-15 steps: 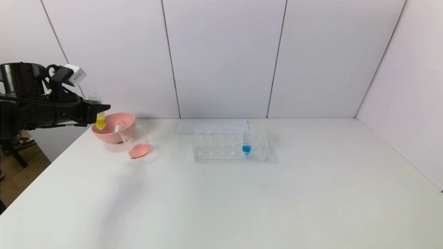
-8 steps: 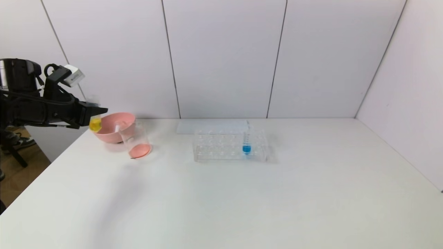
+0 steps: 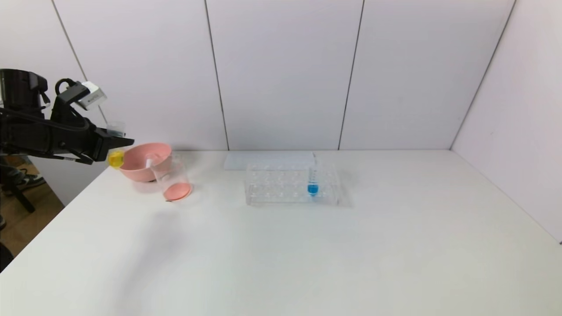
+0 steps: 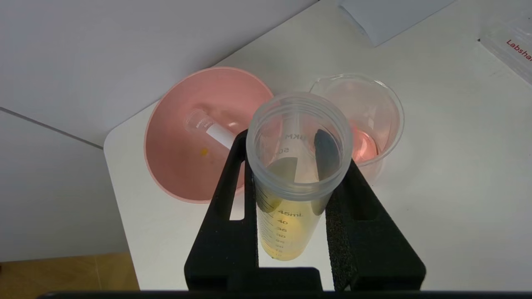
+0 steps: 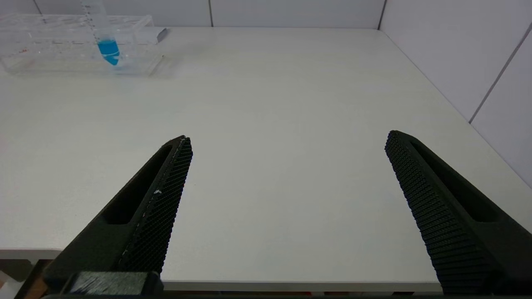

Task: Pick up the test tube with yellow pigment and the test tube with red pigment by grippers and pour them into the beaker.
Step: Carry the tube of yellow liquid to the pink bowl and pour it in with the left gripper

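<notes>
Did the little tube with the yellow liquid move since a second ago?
Yes. The clear tube with yellow liquid, held by the left gripper, moved left, from over the pink bowl to outside its left rim.

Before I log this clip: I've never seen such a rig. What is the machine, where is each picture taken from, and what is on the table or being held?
It is a two-armed robot. One picture looks down from its head; the other two come from cameras on each wrist.

The left gripper hovers at the table's far left corner, its fingers shut on the test tube with yellow pigment, held upright beside the pink bowl. An emptied tube lies in that bowl. Next to it stands the beaker, with reddish liquid at its bottom.

Farther right sits a clear tube rack holding a blue-liquid tube.

The right gripper appears only in its own wrist picture, open and empty above the table's near edge.
</notes>
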Robot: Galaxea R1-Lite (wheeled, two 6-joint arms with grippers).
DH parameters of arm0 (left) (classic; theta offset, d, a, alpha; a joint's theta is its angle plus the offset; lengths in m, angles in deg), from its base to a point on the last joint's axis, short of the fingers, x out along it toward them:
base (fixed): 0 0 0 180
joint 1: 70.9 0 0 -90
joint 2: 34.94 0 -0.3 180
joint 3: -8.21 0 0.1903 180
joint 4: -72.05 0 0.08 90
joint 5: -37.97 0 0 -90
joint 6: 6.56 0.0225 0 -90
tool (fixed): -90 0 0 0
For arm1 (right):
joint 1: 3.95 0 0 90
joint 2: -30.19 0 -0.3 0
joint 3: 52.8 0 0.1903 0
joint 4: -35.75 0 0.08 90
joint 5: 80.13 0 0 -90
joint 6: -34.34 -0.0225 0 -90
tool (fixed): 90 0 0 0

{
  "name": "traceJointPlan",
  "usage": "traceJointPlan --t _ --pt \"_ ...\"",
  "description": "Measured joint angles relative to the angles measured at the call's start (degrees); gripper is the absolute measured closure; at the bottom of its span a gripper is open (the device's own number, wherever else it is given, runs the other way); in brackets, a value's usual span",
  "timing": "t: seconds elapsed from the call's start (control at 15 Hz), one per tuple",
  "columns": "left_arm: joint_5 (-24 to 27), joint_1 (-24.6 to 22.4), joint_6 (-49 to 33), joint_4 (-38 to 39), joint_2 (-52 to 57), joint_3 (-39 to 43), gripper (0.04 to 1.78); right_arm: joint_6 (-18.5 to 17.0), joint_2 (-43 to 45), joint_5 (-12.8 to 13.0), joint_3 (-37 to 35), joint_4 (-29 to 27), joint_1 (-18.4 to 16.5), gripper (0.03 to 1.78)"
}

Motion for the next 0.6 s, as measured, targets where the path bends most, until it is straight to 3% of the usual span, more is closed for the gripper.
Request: traceJointPlan --t 0.6 --pt "2.2 -0.3 6.4 -7.5 -0.9 -3.6 1.35 0.0 0.0 0.0 0.0 0.0 0.0 0.11"
